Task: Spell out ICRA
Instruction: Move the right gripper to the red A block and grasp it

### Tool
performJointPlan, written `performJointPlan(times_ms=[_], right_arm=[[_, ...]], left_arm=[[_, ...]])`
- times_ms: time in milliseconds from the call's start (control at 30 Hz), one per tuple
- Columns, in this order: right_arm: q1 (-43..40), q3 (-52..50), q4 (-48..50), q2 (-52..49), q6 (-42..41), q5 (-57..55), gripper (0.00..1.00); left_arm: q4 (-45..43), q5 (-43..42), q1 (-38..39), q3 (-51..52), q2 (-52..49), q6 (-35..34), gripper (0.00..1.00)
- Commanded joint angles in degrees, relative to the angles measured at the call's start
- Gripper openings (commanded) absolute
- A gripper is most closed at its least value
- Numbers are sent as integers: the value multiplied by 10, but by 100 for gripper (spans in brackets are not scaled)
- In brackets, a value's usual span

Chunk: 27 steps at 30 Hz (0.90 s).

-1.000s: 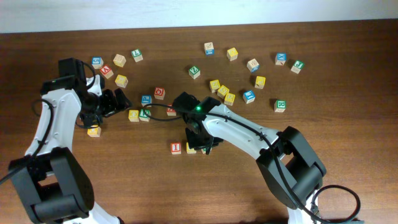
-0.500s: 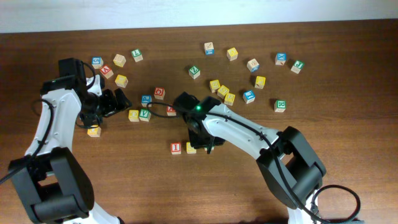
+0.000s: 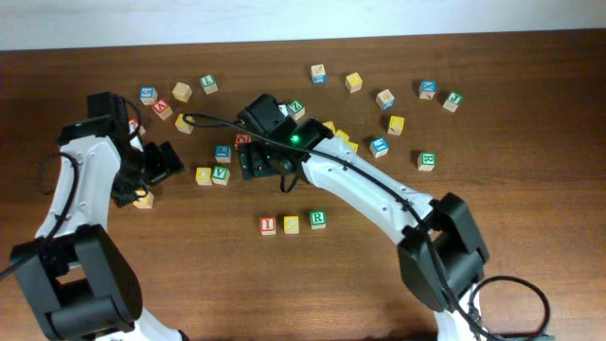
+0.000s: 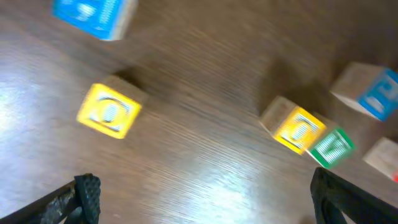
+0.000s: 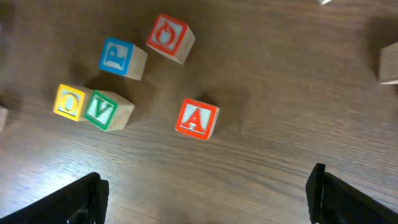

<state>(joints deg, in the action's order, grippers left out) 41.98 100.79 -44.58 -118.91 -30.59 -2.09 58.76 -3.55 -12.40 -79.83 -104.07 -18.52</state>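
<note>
Three cubes stand in a row on the table: red I (image 3: pixel 268 224), yellow C (image 3: pixel 292 224) and green R (image 3: pixel 318 220). The red A cube (image 5: pixel 198 119) lies alone on the wood in the right wrist view, just ahead of my right gripper (image 5: pixel 208 202), which is open and empty. From overhead the right gripper (image 3: pixel 258 163) hovers over that spot and hides the A. My left gripper (image 3: pixel 170 159) is at the left, open and empty, left of a yellow cube (image 3: pixel 203 175). In the left wrist view the left gripper (image 4: pixel 205 202) shows only bare wood between its fingers.
Near the A lie a red O cube (image 5: pixel 169 37), a blue P cube (image 5: pixel 122 58), a yellow cube (image 5: pixel 69 101) and a green V cube (image 5: pixel 106 110). Several more cubes are scattered along the table's far side (image 3: pixel 379 146). A yellow cube (image 4: pixel 109 112) sits near the left gripper.
My right gripper opened, left the green R beside the yellow C, and moved up and left to above the red A. The left arm shifted slightly left.
</note>
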Motion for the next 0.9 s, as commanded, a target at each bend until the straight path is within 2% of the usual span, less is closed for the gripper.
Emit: performJointPlan(times_ms=[0,233,367,433,533,733,867], right_arm=[[-3,10,19,-34,6,16,84],[0,10,119,-90,5,9,80],[0,10,139,-108,-3,-32,77],[1,10,143,-119,-3,-31,71],[1,10,140,-128,-3,-31,57],[4,10,131,-144,-3,-27,55],[8,10,129,-146,-3,-27,39]], left_arm=[[5,26,-18,-8,-4,-33,99],[18,25,-17,-8,-4,-33,99],[26,25,-17,-8,-4,-33,99],[29,25,-17,-8,-4,-33,99],[31,25,-17,-8,-4,-33,99],[31,25,-17,-8,-4,-33,99],[31,25,-17,-8,-4,-33,99]])
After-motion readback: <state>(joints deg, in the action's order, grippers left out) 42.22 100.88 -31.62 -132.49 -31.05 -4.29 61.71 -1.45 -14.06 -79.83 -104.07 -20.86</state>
